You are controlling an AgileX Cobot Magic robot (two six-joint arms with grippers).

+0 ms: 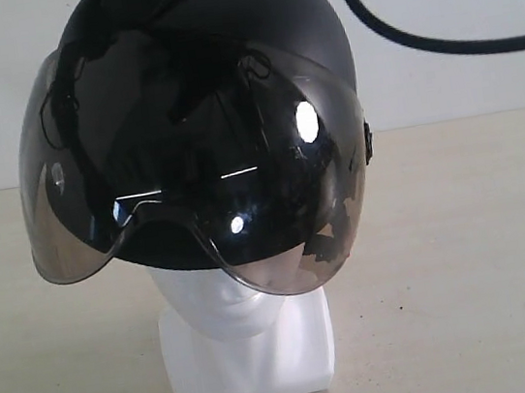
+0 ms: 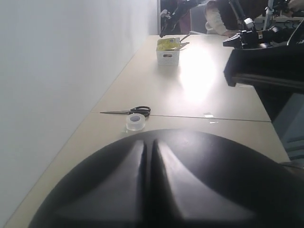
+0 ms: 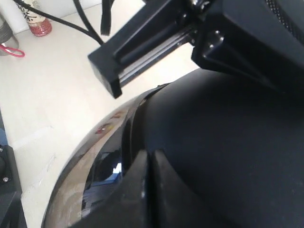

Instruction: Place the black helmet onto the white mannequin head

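Placement appears nearly done: black helmet [image 1: 202, 117] sits over the white mannequin head [image 1: 249, 345], directly beneath both sets of jaws. Smoky visor [image 1: 279, 243] hangs uneven, suggesting a skewed seat. Left gripper [image 2: 149, 147] and right gripper [image 3: 147, 161] are clenched, holding nothing, tips at the shell. Hazard: off-centre pressure or a snag on withdrawal could topple head and helmet.

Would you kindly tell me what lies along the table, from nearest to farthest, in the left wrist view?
black helmet → roll of clear tape → scissors → white basket
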